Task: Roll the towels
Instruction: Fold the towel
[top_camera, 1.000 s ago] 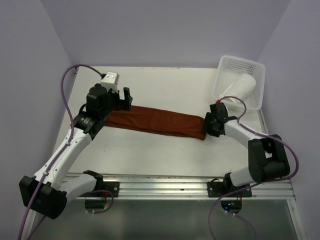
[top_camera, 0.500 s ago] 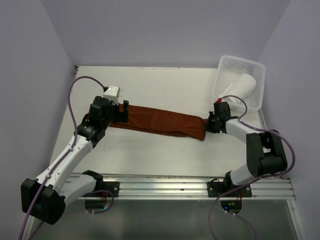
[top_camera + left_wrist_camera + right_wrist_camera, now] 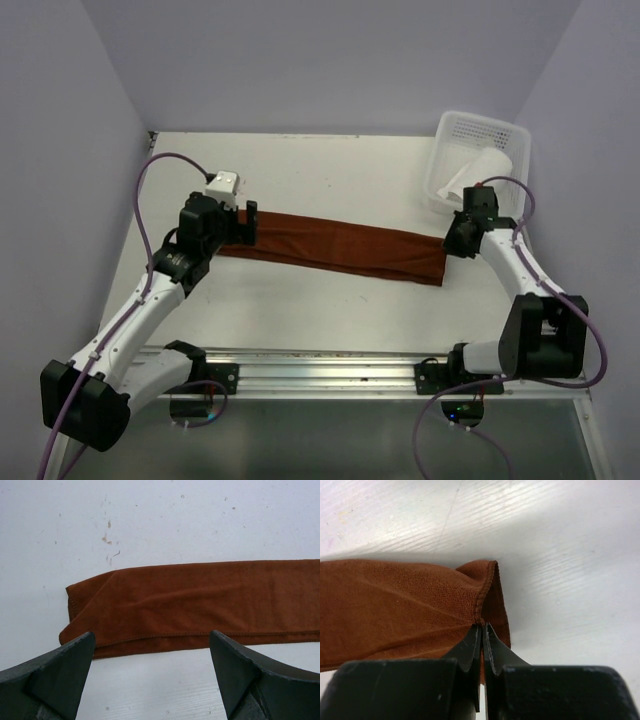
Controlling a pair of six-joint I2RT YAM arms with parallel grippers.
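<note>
The white table [image 3: 330, 170] has a perforated basket [image 3: 490, 128] at its far right corner, with 1 rolled white towel [image 3: 478, 172] inside. The brown towel [image 3: 340, 248] lies stretched flat on the table. The right gripper [image 3: 482, 630] is clamped on its right end, and the left gripper [image 3: 151, 636] hangs wide apart over its left end.

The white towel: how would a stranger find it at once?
At the far right corner of the table stands a white perforated basket. The white towel lies inside it, apparently rolled. The rust-brown towel lies stretched flat on the table instead, outside the basket.
</note>
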